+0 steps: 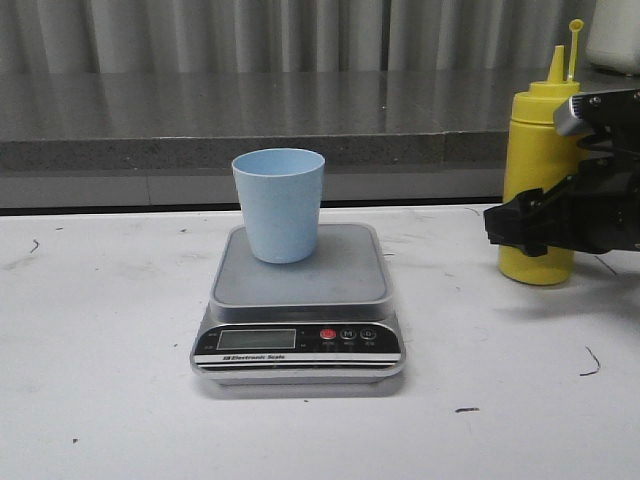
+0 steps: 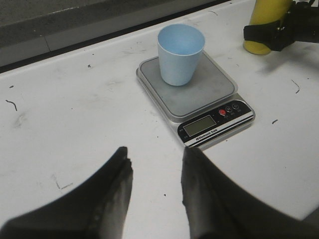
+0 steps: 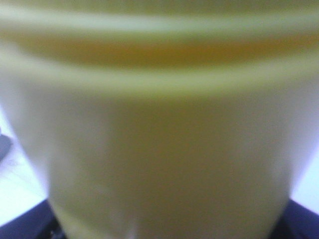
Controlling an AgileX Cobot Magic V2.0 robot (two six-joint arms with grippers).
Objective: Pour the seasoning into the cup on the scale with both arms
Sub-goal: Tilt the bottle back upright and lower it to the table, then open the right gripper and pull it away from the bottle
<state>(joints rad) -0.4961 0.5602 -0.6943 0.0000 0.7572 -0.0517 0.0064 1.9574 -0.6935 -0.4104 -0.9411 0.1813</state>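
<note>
The seasoning (image 1: 537,150), a tall yellow squeeze bottle with its tethered cap flipped up, stands upright on the table at the right. My right gripper (image 1: 522,222) reaches in from the right and is shut on its lower body. In the right wrist view the bottle (image 3: 159,129) fills the frame, blurred. A pale blue cup (image 1: 279,203) stands upright on the back of the silver scale (image 1: 300,345), mid-table, and looks empty (image 2: 181,54). The left gripper (image 2: 156,155) hovers open over bare table short of the scale (image 2: 214,124), holding nothing. It does not show in the front view.
A grey stone ledge (image 1: 250,115) runs along the back of the white table (image 1: 100,380). A white container (image 1: 615,35) stands on the ledge at the far right. Small dark scuffs (image 1: 590,365) mark the tabletop.
</note>
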